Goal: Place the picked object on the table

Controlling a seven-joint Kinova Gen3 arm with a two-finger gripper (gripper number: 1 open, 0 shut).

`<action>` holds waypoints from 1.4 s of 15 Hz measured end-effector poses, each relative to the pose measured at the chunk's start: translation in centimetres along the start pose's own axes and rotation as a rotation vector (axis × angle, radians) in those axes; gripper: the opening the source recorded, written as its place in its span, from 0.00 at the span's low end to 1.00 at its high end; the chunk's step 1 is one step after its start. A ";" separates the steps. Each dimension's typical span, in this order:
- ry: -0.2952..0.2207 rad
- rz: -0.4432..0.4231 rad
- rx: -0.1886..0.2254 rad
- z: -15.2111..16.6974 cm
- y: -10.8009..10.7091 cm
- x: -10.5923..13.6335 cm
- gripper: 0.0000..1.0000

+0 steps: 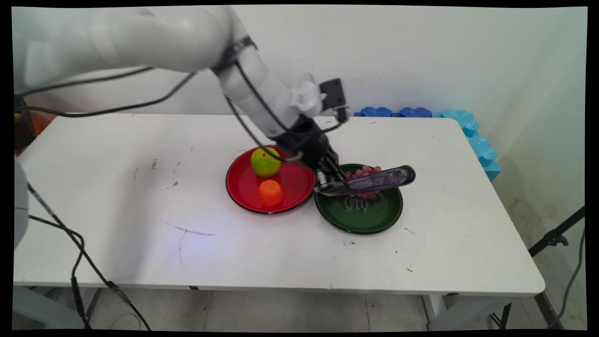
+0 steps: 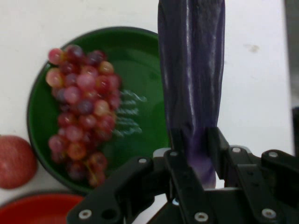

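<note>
While above green plate (image 1: 360, 220), eggplant (image 2: 191, 70) in hand (image 2: 196, 144).

The robot arm (image 1: 140, 37) is big, round and white, like a fat smooth tube. A dark band (image 1: 236, 51) goes around it near its bend. Thin black cables (image 1: 107, 110) hang off the arm and loop along it down to the hand. By the wrist sits a small white box (image 1: 306, 96), and next to that box is a flat black square part (image 1: 333, 93). The hand (image 2: 198, 154) is black, made of bars joined together. Little round silver screws (image 2: 85, 214) shine on the bars.
</note>
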State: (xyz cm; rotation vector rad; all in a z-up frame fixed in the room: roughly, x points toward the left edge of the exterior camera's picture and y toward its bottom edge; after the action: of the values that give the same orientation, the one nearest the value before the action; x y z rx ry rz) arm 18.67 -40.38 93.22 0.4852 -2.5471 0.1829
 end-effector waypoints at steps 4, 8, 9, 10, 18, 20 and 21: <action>-0.038 0.038 -0.028 -3.3 2.9 -2.7 0.00; -0.091 0.061 -0.043 -3.4 5.0 -6.3 0.00; -0.103 0.064 -0.044 -2.9 5.4 -7.2 0.00; -0.114 0.067 -0.044 -2.3 5.7 -8.1 0.00; -0.162 0.054 -0.033 2.2 6.3 -12.8 0.00; -0.167 0.051 -0.034 3.2 6.5 -13.7 0.00; -0.169 0.050 -0.035 3.5 6.6 -14.1 0.00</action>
State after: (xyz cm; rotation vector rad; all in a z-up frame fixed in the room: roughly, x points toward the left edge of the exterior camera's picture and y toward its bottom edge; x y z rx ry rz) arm 25.65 -30.82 82.59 0.4401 -2.7249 0.1198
